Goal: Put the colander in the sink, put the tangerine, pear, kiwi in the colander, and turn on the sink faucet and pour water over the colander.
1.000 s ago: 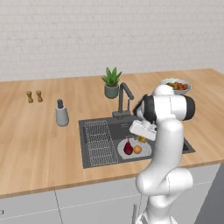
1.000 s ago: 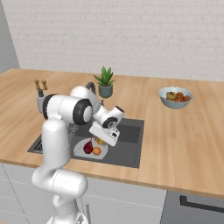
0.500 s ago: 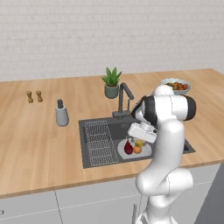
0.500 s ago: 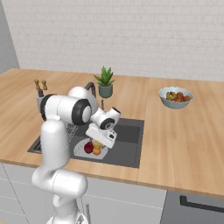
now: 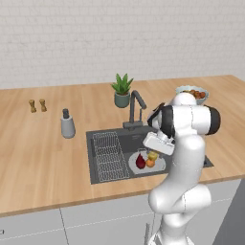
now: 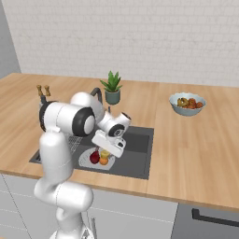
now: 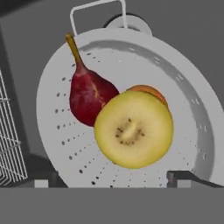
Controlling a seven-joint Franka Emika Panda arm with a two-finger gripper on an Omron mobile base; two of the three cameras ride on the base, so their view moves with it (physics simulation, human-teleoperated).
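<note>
Over the last second the arm has hardly shifted, and a kiwi [image 5: 152, 155] is in sight beneath the hand [image 5: 154, 143], where a second ago it could already be made out by the red and orange fruits in the colander [image 5: 160, 166]. In the hand view the kiwi [image 7: 133, 129] is seen cut face up, yellow-green with a pale core, lying over the tangerine [image 7: 146, 89] and against the dark red pear [image 7: 87, 96] inside the colander [image 7: 192, 113]. The hand [image 7: 116, 177] is seen with its tips spread wide at the bottom of that view. The kiwi lies beyond the tips and is apparently not pinched by them, though whether it is already at rest or dropping cannot be told.

The colander is seated in the sink [image 5: 129, 139], beside the wire rack [image 5: 109, 155] and in front of the sink faucet [image 5: 136, 103]. From the right, the hand [image 6: 108, 145] is seen directly above the three fruits.

It is judged that the fruit-loading part of the task is finished or all but finished. What is left is the faucet: no stream is seen at the spout. The hand would have to be raised clear of the basin and brought to the lever behind it. Care would be called for so that the kiwi, perched on the other fruits, is not knocked out.
</note>
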